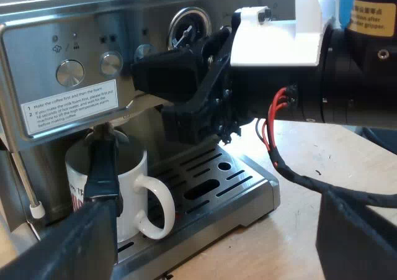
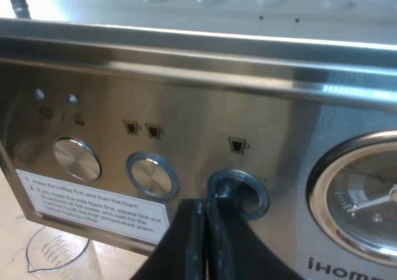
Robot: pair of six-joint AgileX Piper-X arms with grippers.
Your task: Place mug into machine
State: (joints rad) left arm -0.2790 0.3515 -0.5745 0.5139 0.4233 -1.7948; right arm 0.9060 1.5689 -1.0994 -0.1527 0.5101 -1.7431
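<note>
While my left claw (image 1: 214, 230) stands wide apart, the mug (image 1: 133, 187) sits just past one finger (image 1: 102, 174), on the tray (image 1: 248, 193) under the machine (image 1: 62, 38). Placing looks done, so next comes backing out clear of the handle (image 1: 158, 208). Right claw (image 2: 205, 230), pinched together, points at a button (image 2: 239, 190).

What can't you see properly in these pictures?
- Right wrist view: whether the right gripper touches the button; its shut fingers cover it.
- Right wrist view: the measuring glass, cut by the picture's edge, marks too small.
- Left wrist view: the print on the mug, behind the holder's dark handle.
- Left wrist view: the gauge, half hidden by the right gripper.
</note>
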